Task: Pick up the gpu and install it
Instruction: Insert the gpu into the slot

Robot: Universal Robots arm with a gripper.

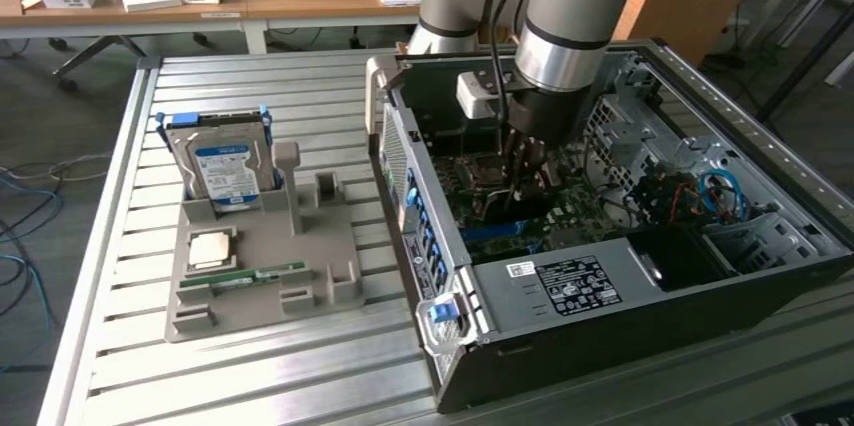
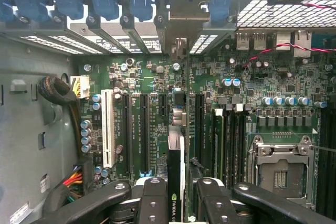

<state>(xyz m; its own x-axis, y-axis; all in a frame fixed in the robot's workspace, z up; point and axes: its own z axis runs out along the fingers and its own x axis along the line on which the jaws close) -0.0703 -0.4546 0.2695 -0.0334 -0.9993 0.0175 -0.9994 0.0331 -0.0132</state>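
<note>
My gripper (image 1: 523,168) is down inside the open computer case (image 1: 801,246), over the green motherboard (image 2: 262,77). It is shut on the gpu (image 2: 175,192), a thin card seen edge-on between the two black fingers (image 2: 152,200), with a small green logo on its edge. The card stands upright over the long expansion slots (image 2: 143,129), and its far end reaches toward the silvery bracket openings (image 2: 178,51) at the case's rear wall. Whether the card's lower edge sits in a slot cannot be seen.
A grey holder tray (image 1: 320,286) lies on the slatted metal table at the exterior view's left. It carries the blue-labelled hard drive (image 1: 227,171), a green memory stick (image 1: 247,276) and a square chip (image 1: 211,249). Cables (image 1: 714,196) and the empty processor socket (image 2: 278,169) lie near the gripper.
</note>
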